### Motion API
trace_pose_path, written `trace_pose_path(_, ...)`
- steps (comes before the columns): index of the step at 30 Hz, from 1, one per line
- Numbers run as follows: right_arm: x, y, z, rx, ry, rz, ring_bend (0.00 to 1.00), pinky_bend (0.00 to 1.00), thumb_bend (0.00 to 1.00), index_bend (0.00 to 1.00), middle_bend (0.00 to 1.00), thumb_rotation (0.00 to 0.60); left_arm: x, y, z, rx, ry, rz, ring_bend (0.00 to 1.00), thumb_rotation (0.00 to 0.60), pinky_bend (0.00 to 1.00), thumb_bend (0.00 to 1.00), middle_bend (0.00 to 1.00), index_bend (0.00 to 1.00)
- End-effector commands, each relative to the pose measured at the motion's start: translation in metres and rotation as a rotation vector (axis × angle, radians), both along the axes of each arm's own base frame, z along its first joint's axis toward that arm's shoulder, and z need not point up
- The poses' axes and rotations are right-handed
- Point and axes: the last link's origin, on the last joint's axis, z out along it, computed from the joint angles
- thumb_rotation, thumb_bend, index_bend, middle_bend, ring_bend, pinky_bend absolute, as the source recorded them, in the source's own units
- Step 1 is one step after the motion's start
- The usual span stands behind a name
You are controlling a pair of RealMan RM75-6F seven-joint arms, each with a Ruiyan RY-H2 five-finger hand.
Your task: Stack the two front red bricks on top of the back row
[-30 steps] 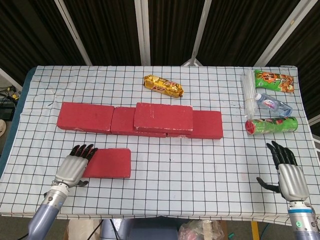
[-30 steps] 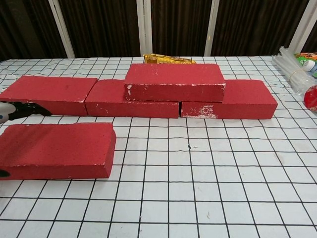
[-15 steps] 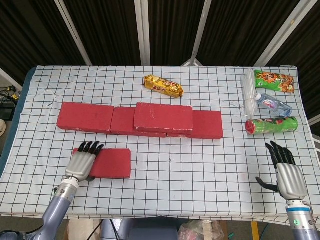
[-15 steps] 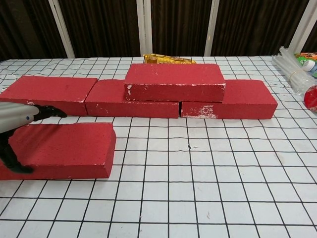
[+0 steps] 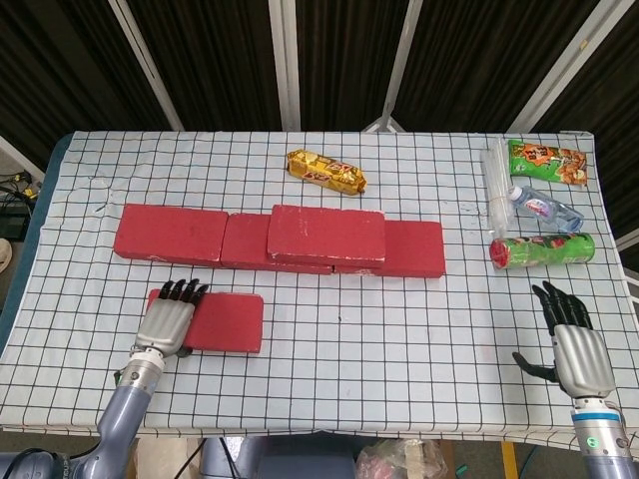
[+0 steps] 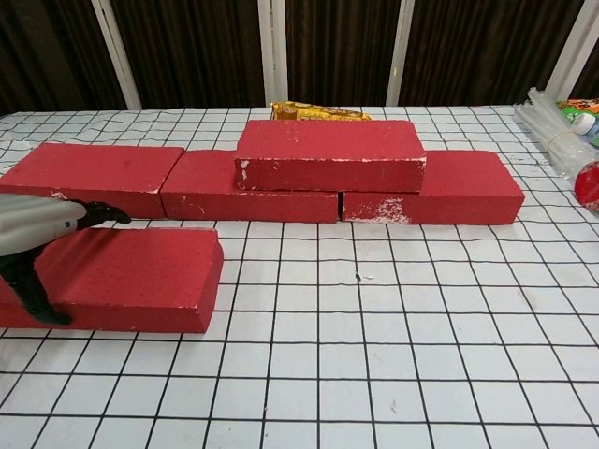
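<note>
One front brick [image 5: 222,322] sits near-left, just near of the back row [image 5: 170,235]; stacked brick [image 5: 326,235] on top mid-row. Left hand [image 5: 166,324] grips its left end, thumb on near edge. Right hand [image 5: 576,349] spread, holding nothing, bare table [image 5: 419,329] between them.

Matt, grainy red bricks [image 6: 327,154] on a smooth checked tablecloth [image 6: 393,355].

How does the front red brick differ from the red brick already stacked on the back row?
The front red brick lies flat on the table, alone; the stacked red brick rests on two back-row bricks, bridging their joint. The left hand rests on the front brick's left end; nothing touches the stacked one. The stacked brick's front edge shows white chips. Both are red and flat.
</note>
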Motion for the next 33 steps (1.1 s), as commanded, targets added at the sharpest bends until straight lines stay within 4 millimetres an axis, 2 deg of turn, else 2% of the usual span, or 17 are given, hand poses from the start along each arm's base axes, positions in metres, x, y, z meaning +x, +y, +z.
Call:
trace_pose_path(1, 0.0001, 0.0, 0.0, -0.001, 0.0, -0.001, 0.0, 0.0, 0.22, 0.0, 0.0, 0.6, 0.0005, 0.001, -0.0006, -0.001, 0.005, 0.001, 0.0, 0.6, 0.0, 0.0, 0.06, 0.01)
trace_pose_path(5, 0.0004, 0.0002, 0.0, 0.0, -0.001, -0.003, 0.0, 0.0, 0.22, 0.0, 0.0, 0.6, 0.0026, 0.0023, -0.0004, 0.009, 0.005, 0.0, 0.0, 0.6, 0.0, 0.0, 0.09, 0.06)
trace_pose_path(15, 0.0009, 0.0002, -0.0017, 0.004, -0.003, -0.006, 0.0, 0.0, 0.22, 0.0, 0.0, 0.6, 0.0075, 0.0043, 0.0016, 0.018, 0.014, -0.006, 0.0, 0.6, 0.0, 0.0, 0.13, 0.08)
trace_pose_path(25, -0.0003, -0.0004, -0.0017, 0.004, -0.007, -0.017, 0.0, 0.0, 0.22, 0.0, 0.0, 0.6, 0.0042, 0.0089, 0.0001, 0.014, 0.043, 0.015, 0.0, 0.6, 0.0, 0.0, 0.15, 0.1)
trace_pose_path(33, -0.001, -0.001, -0.0029, 0.017, -0.003, -0.028, 0.0, 0.0, 0.22, 0.0, 0.0, 0.6, 0.0043, 0.0105, 0.0019, 0.021, 0.05, 0.013, 0.0, 0.6, 0.0, 0.0, 0.2, 0.18)
